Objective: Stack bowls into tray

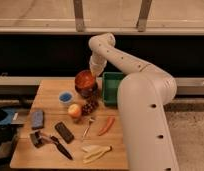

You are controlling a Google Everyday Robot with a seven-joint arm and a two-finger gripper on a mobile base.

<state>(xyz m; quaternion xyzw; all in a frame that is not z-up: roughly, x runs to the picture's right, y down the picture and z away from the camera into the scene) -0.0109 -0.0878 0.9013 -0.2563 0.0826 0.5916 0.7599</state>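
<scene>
The orange-red bowl (85,79) hangs tilted in my gripper (93,73), which is shut on its right rim. It is just above the purple bowl (88,92), which stands on the wooden table and is partly hidden under it. The green tray (111,86) lies directly to the right of both bowls, and my arm covers its right part. The arm comes down to the bowl from an elbow high at the back.
Left of the bowls stands a small white cup with a blue inside (65,96). In front lie an apple (74,110), grapes (88,106), a red chili (107,125), bananas (95,152), a black remote (64,131) and a blue sponge (37,119).
</scene>
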